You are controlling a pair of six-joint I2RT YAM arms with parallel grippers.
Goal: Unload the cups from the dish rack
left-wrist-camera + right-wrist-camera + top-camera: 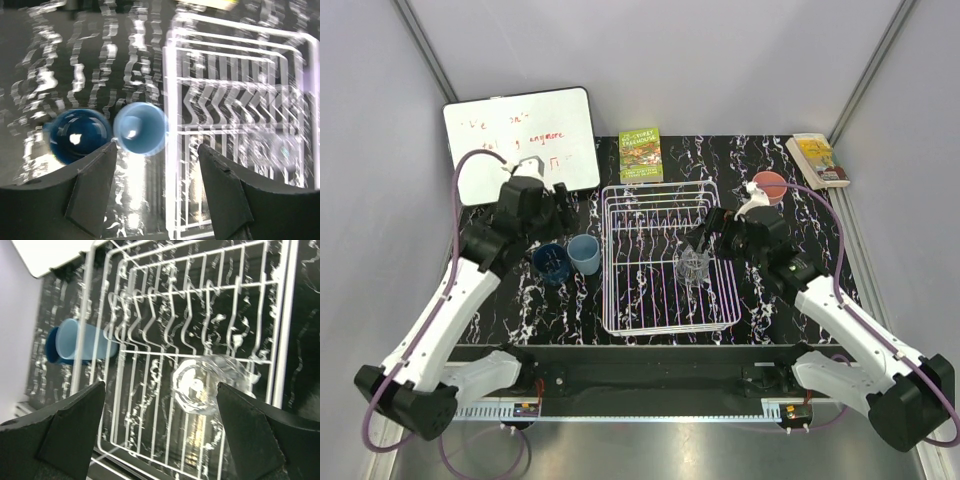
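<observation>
Clear glass sits in the dish rack, with the right pincer spread wide right above it. Dark blue cup and light blue cup stand side by side on the counter just left of the rack, and the left pincer is open over them. On the whiteboard's red scrawl, only "anymore" is readable.

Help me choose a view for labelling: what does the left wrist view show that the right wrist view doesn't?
Only left wrist: the open left gripper; insides of the light blue cup and dark blue cup. Only right wrist: the open right gripper, a whiteboard corner, the glass in the rack seen clearly. Both: both cups, rack.
</observation>
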